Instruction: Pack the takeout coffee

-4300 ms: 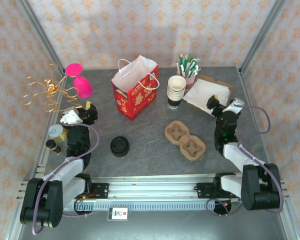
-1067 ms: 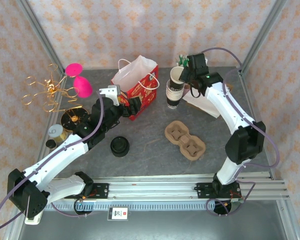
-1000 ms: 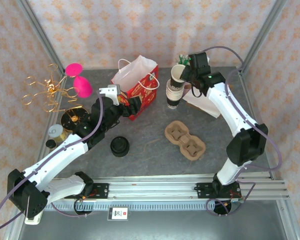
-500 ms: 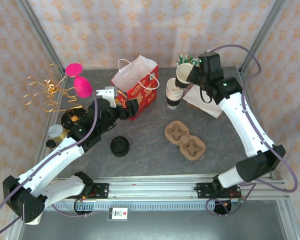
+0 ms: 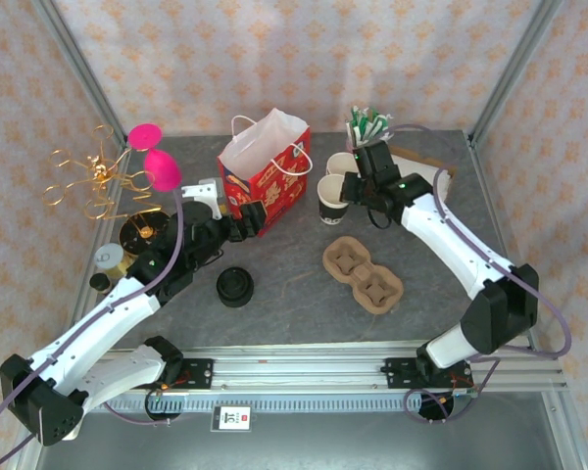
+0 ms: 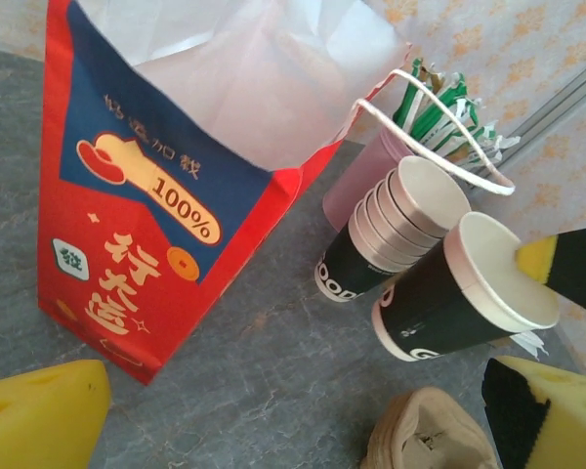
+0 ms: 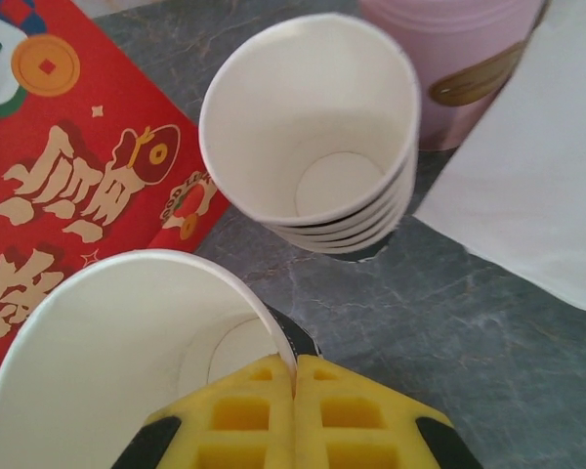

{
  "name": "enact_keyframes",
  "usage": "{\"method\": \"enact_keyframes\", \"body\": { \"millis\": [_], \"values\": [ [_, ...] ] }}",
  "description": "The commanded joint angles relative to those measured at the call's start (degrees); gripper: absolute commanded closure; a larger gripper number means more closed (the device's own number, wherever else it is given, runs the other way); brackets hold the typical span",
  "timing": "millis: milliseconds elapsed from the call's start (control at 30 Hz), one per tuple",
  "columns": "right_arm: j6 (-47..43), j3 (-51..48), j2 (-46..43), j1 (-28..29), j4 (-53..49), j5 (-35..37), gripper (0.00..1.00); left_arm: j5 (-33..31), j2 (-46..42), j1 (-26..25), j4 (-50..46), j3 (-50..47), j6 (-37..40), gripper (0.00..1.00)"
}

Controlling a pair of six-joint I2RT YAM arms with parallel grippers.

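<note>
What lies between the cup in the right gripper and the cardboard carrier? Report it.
Nothing. The top view shows bare grey table between the cup pinched by the right gripper and the cardboard carrier.

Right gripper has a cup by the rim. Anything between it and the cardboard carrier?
Nothing visible. Bare table lies between the cup in the right gripper and the carrier, both wells empty. The cup stack and red bag stand farther back, off that path.

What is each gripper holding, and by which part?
The right gripper pinches a paper cup by its rim; the left gripper is open and holds nothing.
</note>
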Motion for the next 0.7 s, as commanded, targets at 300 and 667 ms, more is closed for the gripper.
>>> {"method": "enact_keyframes", "body": {
  "millis": [300,667],
  "values": [
    [-1.97,-7.79,5.26,0.31,16.25,0.98,1.00,-3.21,-1.59,-0.49,-0.59,-2.98,-3.10,0.01],
    [-0.69,-9.77,9.69,0.34,19.41,-0.41,1.00,-4.90,-1.73,-0.46,-1.77,-3.10,-3.07,0.01]
  ]
}}
